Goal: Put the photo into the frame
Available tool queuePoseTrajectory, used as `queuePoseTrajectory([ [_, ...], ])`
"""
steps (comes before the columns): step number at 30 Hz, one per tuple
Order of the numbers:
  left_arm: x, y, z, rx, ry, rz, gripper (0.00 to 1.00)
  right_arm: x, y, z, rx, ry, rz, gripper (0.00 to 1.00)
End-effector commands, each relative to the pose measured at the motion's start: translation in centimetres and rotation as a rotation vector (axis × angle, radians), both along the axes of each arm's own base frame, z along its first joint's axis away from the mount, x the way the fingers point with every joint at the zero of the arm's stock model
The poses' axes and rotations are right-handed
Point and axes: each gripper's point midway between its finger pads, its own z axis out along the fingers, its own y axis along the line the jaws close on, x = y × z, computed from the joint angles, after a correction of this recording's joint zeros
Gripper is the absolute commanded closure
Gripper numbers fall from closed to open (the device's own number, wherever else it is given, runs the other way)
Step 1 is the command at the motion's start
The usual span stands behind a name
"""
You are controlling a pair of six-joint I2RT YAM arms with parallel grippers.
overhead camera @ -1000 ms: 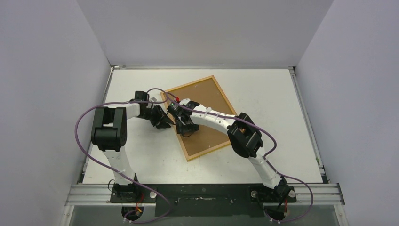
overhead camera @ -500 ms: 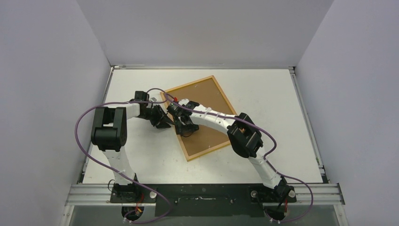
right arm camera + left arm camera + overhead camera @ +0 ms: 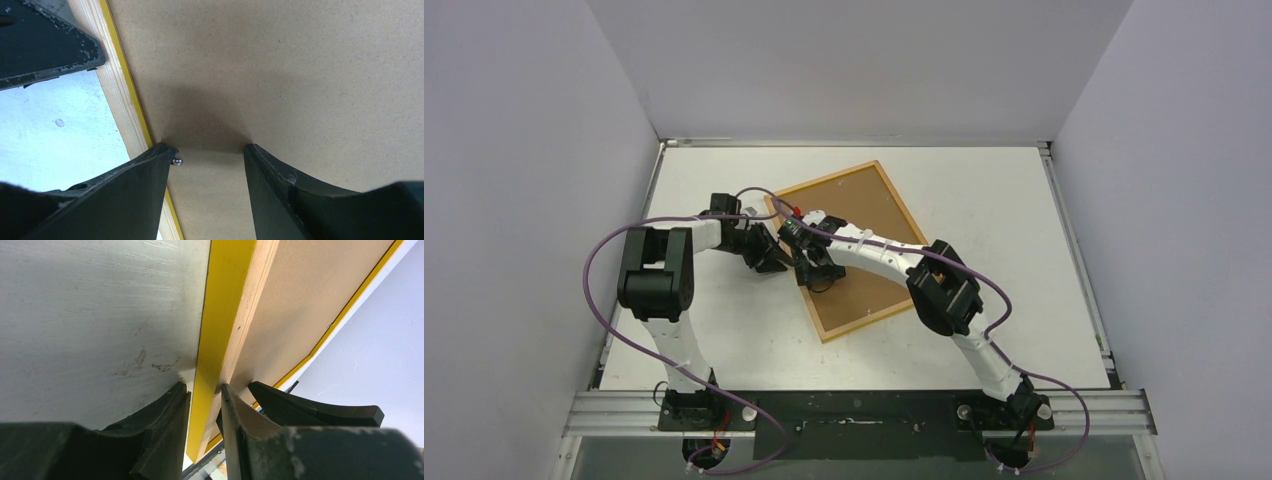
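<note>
From above, the large rectangular picture frame with its light wood back up point(image 3: 824, 180) lies askew on the white desk point(image 3: 1024, 250), and the brown fibreboard backing board point(image 3: 869, 210) fills its opening. My left tool point(image 3: 774, 262) meets the frame at the middle of its left long edge. My right tool point(image 3: 820, 278) sits just inside that same edge, over the board. In my left wrist view the tool is clenched on the frame's edge: one finger lies against the bright yellow front, which faces the desk, and the other against the wood back. In my right wrist view my right tool stands released, with nothing between its fingers, and both tips touch the board just inside the frame's wood strip. A small metal pin point(image 3: 176, 160) sticks out beside the tip nearer the frame's edge. A finger of my left tool shows beyond that edge.
</note>
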Motion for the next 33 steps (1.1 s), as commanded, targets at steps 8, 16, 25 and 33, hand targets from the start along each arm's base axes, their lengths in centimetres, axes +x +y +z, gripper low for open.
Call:
queuePoseTrajectory([
  [8, 3.8, 1.9, 4.6, 0.029, -0.133, 0.035, 0.64, 6.2, -4.4, 11.0, 0.203, -0.253, -0.282, 0.40],
  [16, 7.7, 3.6, 6.6, 0.147, -0.257, 0.045, 0.51, 9.4, -11.3, 12.8, 0.184, -0.270, -0.334, 0.39],
  [25, 11.8, 6.5, 6.9, 0.481, -0.350, -0.078, 0.19, 11.9, -19.9, 10.5, 0.038, -0.235, -0.343, 0.36],
  [33, 13.2, 5.3, 5.1, 0.530, -0.365, -0.228, 0.03, 13.4, -23.4, 9.4, 0.027, -0.228, -0.350, 0.18],
])
